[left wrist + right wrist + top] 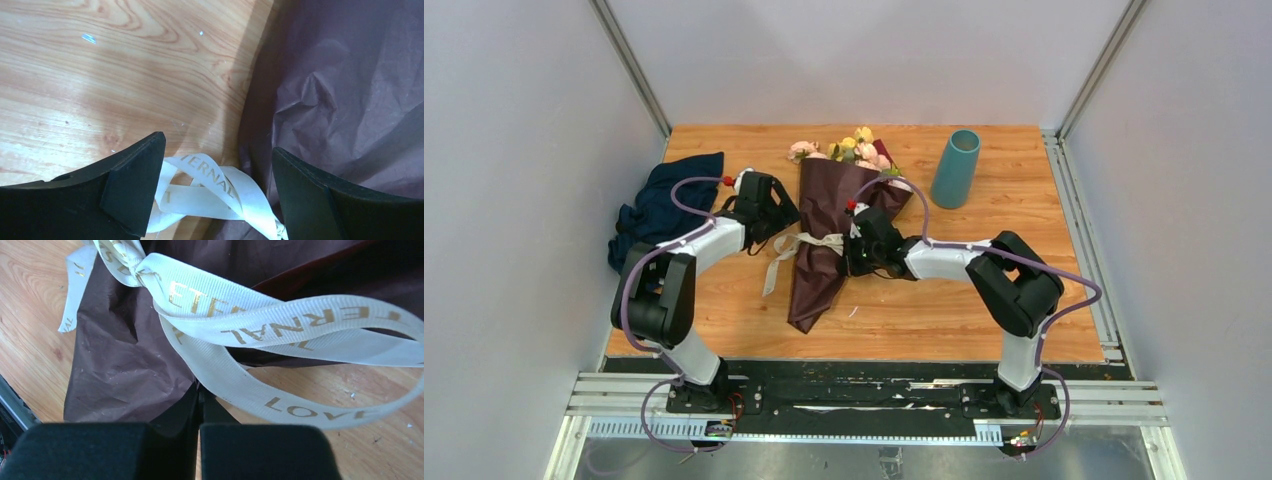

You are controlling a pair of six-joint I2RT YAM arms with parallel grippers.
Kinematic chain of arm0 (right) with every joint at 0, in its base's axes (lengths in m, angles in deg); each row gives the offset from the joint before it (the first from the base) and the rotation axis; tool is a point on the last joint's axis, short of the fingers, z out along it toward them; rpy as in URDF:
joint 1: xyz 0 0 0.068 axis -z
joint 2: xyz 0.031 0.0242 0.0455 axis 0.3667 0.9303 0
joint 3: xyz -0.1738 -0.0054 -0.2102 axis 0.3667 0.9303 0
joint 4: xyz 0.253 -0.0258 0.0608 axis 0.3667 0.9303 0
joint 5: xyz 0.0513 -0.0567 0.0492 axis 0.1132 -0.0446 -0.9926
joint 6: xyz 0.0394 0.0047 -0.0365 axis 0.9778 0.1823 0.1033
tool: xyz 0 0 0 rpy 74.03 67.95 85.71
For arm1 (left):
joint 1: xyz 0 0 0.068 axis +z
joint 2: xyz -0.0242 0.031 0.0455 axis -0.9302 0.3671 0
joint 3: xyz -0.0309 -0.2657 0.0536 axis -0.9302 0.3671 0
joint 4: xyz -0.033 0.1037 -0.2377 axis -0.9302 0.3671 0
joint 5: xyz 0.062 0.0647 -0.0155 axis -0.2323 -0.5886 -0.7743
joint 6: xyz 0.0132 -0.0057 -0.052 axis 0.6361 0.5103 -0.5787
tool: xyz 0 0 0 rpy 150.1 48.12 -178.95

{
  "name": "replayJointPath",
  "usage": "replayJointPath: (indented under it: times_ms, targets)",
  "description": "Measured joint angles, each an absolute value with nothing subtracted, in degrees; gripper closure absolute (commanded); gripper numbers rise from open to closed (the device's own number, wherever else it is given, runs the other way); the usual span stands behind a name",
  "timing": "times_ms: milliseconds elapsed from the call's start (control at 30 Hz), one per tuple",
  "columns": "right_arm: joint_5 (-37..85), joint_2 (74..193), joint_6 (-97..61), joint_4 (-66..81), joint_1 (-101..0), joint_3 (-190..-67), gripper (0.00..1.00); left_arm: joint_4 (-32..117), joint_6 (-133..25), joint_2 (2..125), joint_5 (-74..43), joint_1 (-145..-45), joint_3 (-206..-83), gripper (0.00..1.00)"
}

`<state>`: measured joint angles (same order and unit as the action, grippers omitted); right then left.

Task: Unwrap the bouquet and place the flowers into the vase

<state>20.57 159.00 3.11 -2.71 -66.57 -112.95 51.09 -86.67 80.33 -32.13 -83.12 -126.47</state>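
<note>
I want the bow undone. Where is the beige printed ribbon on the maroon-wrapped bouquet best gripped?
The beige ribbon's loose tail, from above on the maroon-wrapped bouquet's left side: it trails free of the knot and lies on the bare wooden table.

The stems of the flowers (856, 150) are hidden inside the wrapping paper (829, 215); only the blooms are shown at its far end. In the top view the fingertips of the right gripper (848, 253) cannot be made out against the dark paper.

In the left wrist view the ribbon (215, 187) and both fingers of the left gripper (217, 150) are cut off by the bottom edge, and only part of the ribbon's lettering can be read.

In the right wrist view the ribbon loop is cut off by the right edge. The fingers (260, 450) are blurred and cropped at the bottom. Whether any paper is pinched between those closed fingers cannot be told.
</note>
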Motion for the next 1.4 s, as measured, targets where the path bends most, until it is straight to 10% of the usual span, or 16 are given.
replayJointPath:
  times_ms: [133, 267, 367, 500, 667, 800, 1400]
  targets:
    - [20.51, 157.52, 3.64, -4.50, -66.64, -109.80, 1.00, 50.35, -86.30, 81.55, -29.00, -83.12, -125.90, 0.12]
    - [20.84, 152.97, 3.94, -4.35, -67.03, -105.02, 0.61, 49.91, -84.94, 79.24, -27.97, -83.49, -123.13, 0.00]
    - [20.88, 151.83, 3.88, -4.04, -67.16, -104.60, 0.50, 51.31, -80.37, 73.47, -33.33, -86.14, -119.48, 0.00]
    - [20.09, 151.59, 3.92, -3.91, -67.18, -104.62, 0.49, 52.53, -72.44, 65.21, -39.17, -90.16, -116.53, 0.00]
    - [18.30, 149.50, 3.46, -2.40, -67.18, -105.10, 0.49, 59.99, -73.33, 62.34, -47.62, -90.27, -118.63, 0.24]
    - [17.97, 146.96, 2.28, -1.35, -67.18, -105.98, 0.49, 67.51, -86.25, 64.00, -48.04, -90.14, -119.87, 0.08]
    - [14.58, 138.52, 0.42, 0.99, -67.12, -101.74, 0.50, 64.73, -139.54, 57.86, -48.76, -99.01, -106.23, 0.09]
